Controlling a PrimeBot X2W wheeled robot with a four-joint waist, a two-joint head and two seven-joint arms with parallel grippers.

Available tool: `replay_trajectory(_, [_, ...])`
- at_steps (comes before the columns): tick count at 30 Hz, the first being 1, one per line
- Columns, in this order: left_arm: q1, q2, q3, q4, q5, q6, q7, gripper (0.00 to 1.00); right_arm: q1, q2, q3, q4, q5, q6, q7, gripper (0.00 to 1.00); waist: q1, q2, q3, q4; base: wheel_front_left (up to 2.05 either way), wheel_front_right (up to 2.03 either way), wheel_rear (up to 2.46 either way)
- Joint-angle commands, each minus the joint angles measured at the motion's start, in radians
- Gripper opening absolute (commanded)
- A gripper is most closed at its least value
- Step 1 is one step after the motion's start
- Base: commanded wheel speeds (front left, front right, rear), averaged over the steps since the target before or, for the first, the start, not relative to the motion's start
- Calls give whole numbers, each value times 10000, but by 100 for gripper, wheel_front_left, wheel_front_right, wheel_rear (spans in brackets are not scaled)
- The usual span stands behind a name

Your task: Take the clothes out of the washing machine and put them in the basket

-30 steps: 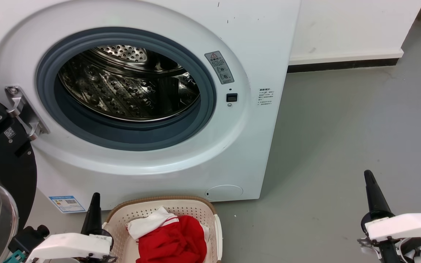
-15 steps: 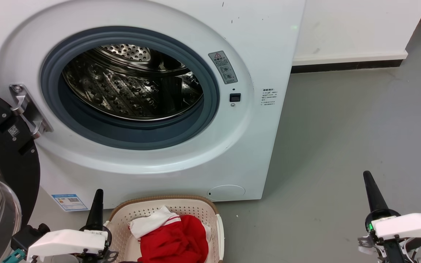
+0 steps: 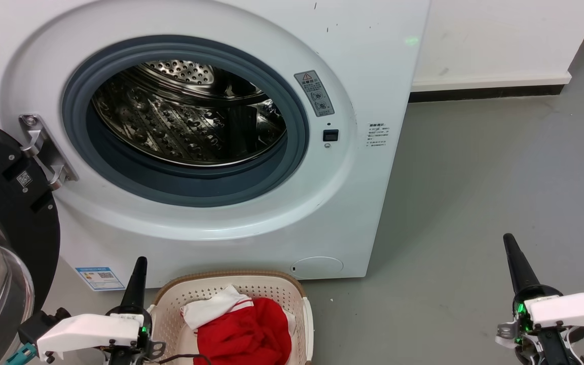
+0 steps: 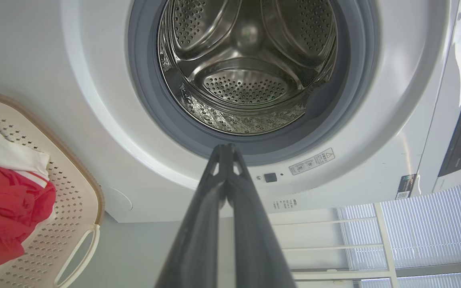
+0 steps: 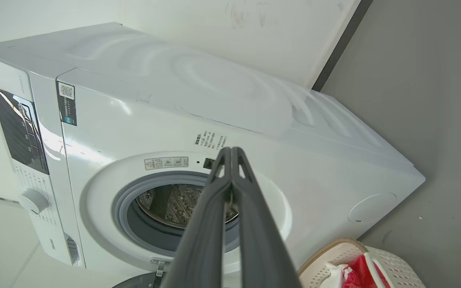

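Red clothes (image 3: 244, 332) and a white cloth piece (image 3: 211, 309) lie in the basket (image 3: 231, 275) at the bottom centre of the head view, on the floor (image 3: 474, 203) just before the washing machine (image 3: 363, 76). The door (image 3: 18, 223) stands open at the left edge; the drum (image 3: 185, 121) shows bare perforated steel. The left pincer (image 3: 141, 263) sits lower left, just beside the basket; the right pincer (image 3: 509, 241) sits lower right, well apart from it.

Left wrist view: the fingers (image 4: 198, 224) meet at the tips, closed and empty, below the drum opening; basket at left edge.

Right wrist view: tips pressed together, empty; basket at lower right corner.
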Motion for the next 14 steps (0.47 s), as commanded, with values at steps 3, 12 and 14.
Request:
replay_trajectory(3, [-270,21,49,-5,-441,-88,122,0,-205,-19,-46,-13,490,-3,98,0,-1,0,0,29,0,0,0])
replay_trajectory(12, [-372,21,57,82,-1213,-131,307,0,-268,-17,-86,55,1314,-4,296,0,-1,0,-1,98,0,0,0])
replay_trajectory(14, [-400,21,59,101,-1372,-149,341,0,-283,-17,-93,71,1495,-4,344,0,-1,0,-1,114,0,0,0])
